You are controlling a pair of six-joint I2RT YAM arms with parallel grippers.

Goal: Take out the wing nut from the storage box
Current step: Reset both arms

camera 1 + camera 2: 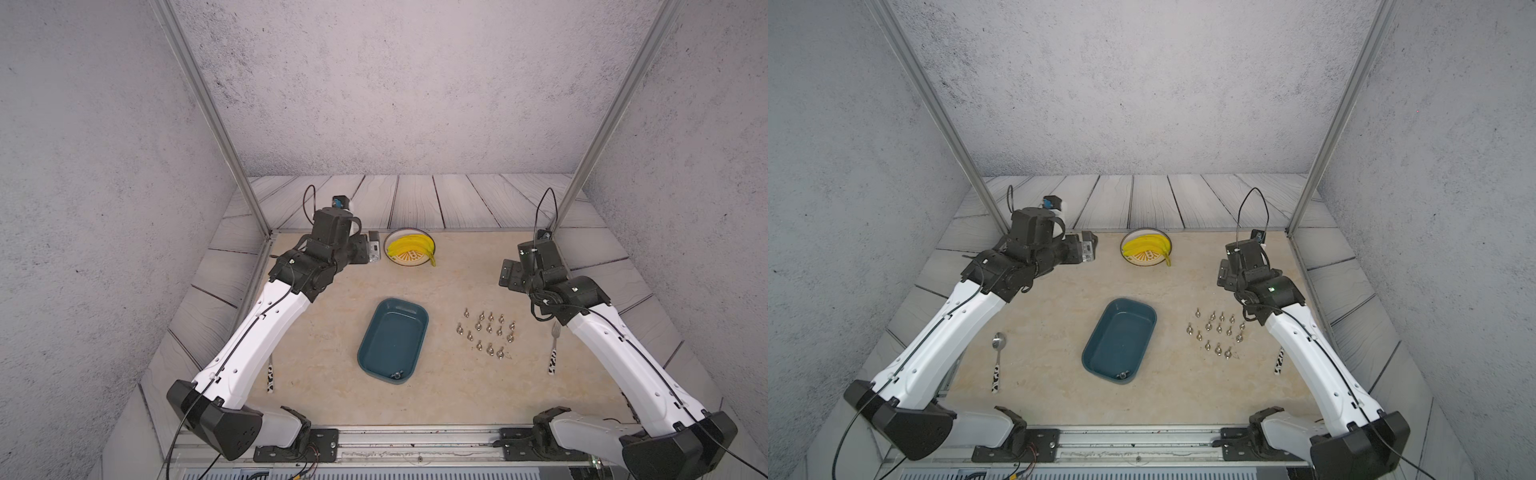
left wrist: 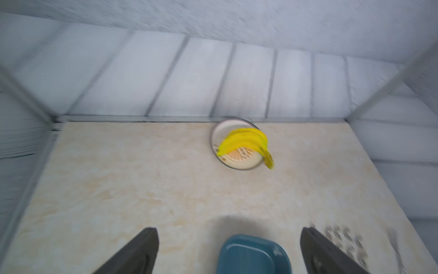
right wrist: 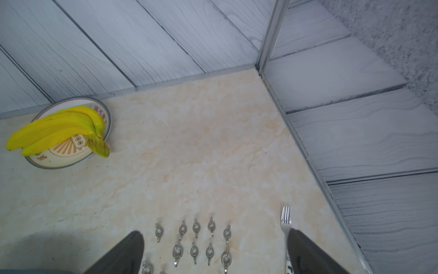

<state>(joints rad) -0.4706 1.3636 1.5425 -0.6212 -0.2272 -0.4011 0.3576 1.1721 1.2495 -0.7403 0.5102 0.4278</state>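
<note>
Well away from right hand [image 1: 508, 273], wing nut [image 1: 395, 376]

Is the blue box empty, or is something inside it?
Not empty. One wing nut lies inside the blue box, by its near end, in both top views; the other nuts sit outside.

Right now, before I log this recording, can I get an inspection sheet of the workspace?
Surface: beige marble-look tabletop, no spills seen.
Job's things: storage box mid-table, one wing nut inside at its near end; loose wing nuts in rows on the table beside it.
Clutter: plate with bananas at the back; fork; spoon.
Grippers: left gripper and right gripper open, holding nothing, apart from the box.
Cables: black loops at both wrists, off the table.
Surroundings: grey walls, metal posts.
</note>
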